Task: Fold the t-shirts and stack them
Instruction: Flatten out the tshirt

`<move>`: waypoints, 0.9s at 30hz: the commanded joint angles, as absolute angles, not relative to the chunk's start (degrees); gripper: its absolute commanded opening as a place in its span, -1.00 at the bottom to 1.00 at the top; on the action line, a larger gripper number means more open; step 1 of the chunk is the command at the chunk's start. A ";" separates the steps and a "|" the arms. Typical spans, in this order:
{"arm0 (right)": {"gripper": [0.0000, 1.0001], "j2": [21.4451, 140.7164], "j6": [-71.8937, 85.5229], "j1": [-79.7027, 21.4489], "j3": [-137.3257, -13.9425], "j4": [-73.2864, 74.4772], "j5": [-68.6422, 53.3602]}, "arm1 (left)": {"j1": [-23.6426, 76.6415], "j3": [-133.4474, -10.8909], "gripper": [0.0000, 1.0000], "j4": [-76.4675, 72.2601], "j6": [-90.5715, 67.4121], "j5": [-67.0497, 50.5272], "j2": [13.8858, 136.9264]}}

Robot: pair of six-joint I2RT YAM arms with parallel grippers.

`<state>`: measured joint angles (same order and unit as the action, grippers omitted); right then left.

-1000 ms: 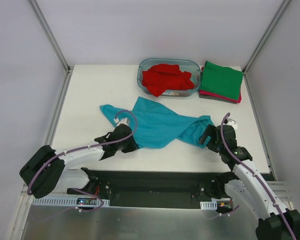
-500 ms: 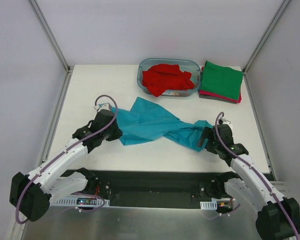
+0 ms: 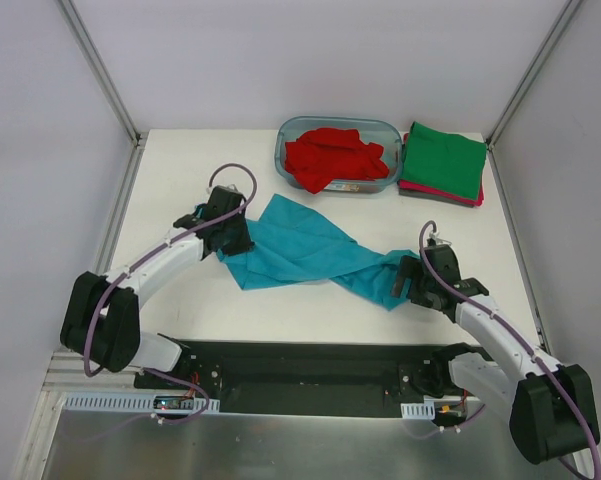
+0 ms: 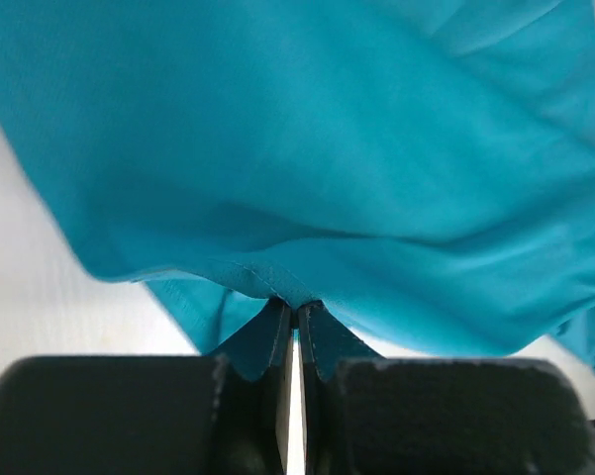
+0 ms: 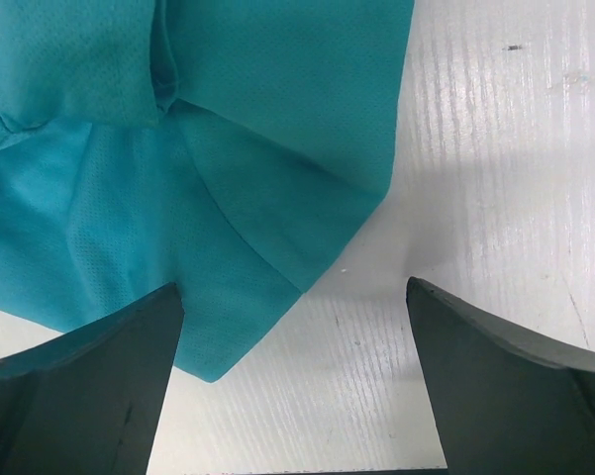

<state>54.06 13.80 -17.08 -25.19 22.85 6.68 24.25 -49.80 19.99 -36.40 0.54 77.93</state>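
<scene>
The teal-blue t-shirt [image 3: 300, 250] lies crumpled and stretched across the middle of the table. My left gripper [image 3: 230, 235] is shut on its left edge; in the left wrist view the closed fingertips [image 4: 277, 322] pinch a hem of the shirt [image 4: 307, 148]. My right gripper [image 3: 412, 280] is open at the shirt's right end, over the table; in the right wrist view its fingers [image 5: 89, 366] straddle a corner of the cloth [image 5: 228, 228] without holding it. A red t-shirt [image 3: 332, 155] lies bunched in the tub. A folded green t-shirt [image 3: 444, 160] lies on a folded magenta one [image 3: 432, 192].
The clear blue-tinted tub [image 3: 384, 128] stands at the back centre, the folded stack just right of it. Metal frame posts [image 3: 110, 95] rise at the back corners. The table's front edge [image 3: 310, 340] runs just behind the arm bases.
My left gripper has carried the shirt's left edge from the front of the table toward the back. My right gripper has come down toward the table, and the shirt has twisted narrower.
</scene>
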 commanded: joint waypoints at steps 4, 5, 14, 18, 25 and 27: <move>0.94 52.83 12.04 -16.79 -27.60 21.62 7.56 | 22.76 -61.60 -1.00 15.38 -31.21 -5.17 88.32; 0.94 52.65 11.61 -16.79 -27.51 21.80 7.82 | 22.76 -62.57 -0.94 15.29 -30.94 -6.06 89.81; 0.94 52.38 10.90 -16.79 -27.60 22.59 8.70 | 22.68 -61.62 0.03 15.56 -27.25 -8.96 92.29; 0.93 53.00 10.81 -16.87 -27.33 22.06 8.09 | 22.50 -58.54 0.06 14.68 -26.81 -8.70 91.40; 0.94 53.09 10.64 -16.88 -26.89 21.62 7.21 | 20.39 -57.92 -0.06 10.55 -25.05 -13.17 94.39; 0.93 52.82 10.72 -16.88 -26.81 21.62 7.21 | 20.39 -58.53 -0.09 9.67 -24.09 -15.81 95.36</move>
